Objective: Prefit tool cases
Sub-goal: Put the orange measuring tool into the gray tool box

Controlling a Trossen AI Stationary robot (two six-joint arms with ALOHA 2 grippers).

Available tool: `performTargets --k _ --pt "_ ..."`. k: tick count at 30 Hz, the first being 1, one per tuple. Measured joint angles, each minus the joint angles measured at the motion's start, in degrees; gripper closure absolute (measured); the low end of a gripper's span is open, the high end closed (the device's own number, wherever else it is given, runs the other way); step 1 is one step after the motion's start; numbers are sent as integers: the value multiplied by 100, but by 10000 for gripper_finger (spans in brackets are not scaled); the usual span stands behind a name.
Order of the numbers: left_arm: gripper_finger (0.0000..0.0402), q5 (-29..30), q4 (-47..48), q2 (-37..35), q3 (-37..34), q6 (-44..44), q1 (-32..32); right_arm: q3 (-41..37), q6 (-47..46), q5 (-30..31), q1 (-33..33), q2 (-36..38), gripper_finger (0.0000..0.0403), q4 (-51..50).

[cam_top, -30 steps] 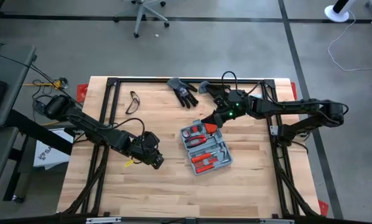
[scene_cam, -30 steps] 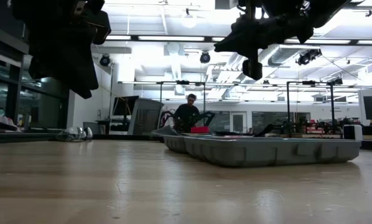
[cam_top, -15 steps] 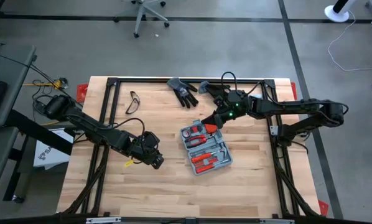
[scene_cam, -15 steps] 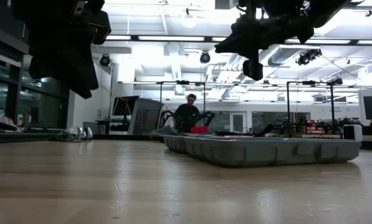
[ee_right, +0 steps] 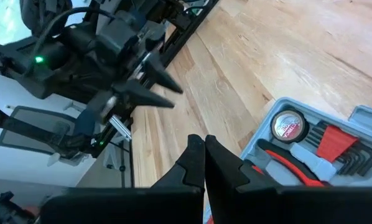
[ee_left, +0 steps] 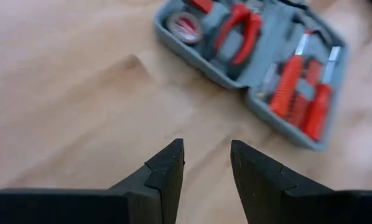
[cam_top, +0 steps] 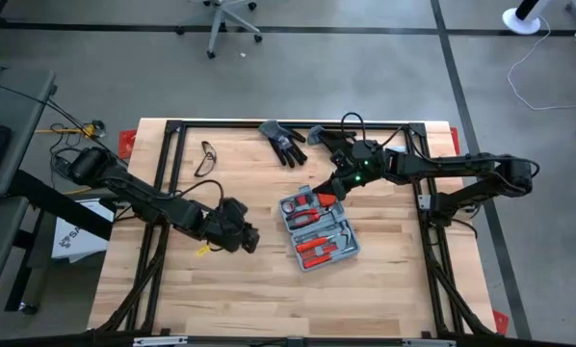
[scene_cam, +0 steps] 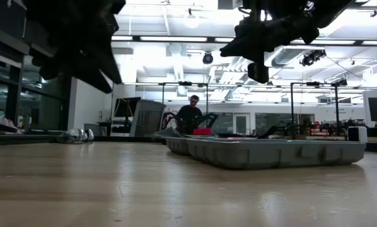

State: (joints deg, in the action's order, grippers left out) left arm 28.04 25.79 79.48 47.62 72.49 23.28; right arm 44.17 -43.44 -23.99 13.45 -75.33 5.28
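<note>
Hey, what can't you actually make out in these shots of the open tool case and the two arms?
- Case interior: low view, its own wall hides the tools.
- Case's far corner: left wrist view, cut off by the edge and blurred.
- Glasses: high view, too small for detail.
- Left gripper: low view, a dark silhouette cut off at the edge.

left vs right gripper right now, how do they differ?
The left gripper is open and empty, with a clear gap between its fingers; the right gripper is shut, fingers pressed together. The left gripper hangs over bare wood left of the tool case; the right gripper is at the case's far corner. Both are above the table, holding nothing.
</note>
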Motion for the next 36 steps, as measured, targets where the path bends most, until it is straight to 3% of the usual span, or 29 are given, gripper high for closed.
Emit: performTargets --k 3,7,16,25,30,36 --pt "275 -139 -338 0 0 7 -9 2 44 3 0 0 403 2" --pt "275 60 -830 0 0 -697 -179 0 79 19 0 0 403 0" --pt "275 -346 -1728 0 0 -2232 -1423 2 -22 517 4 0 403 -367" --pt "275 -187 -1679 0 0 -2947 -2440 2 -639 1230 4 0 403 -378" --pt "275 -185 -1335 0 0 -3233 -2654 2 -774 1683 -51 0 403 -334" --pt "275 28 -1319 2 2 -4155 -2843 2 -767 1733 -55 0 403 -334"
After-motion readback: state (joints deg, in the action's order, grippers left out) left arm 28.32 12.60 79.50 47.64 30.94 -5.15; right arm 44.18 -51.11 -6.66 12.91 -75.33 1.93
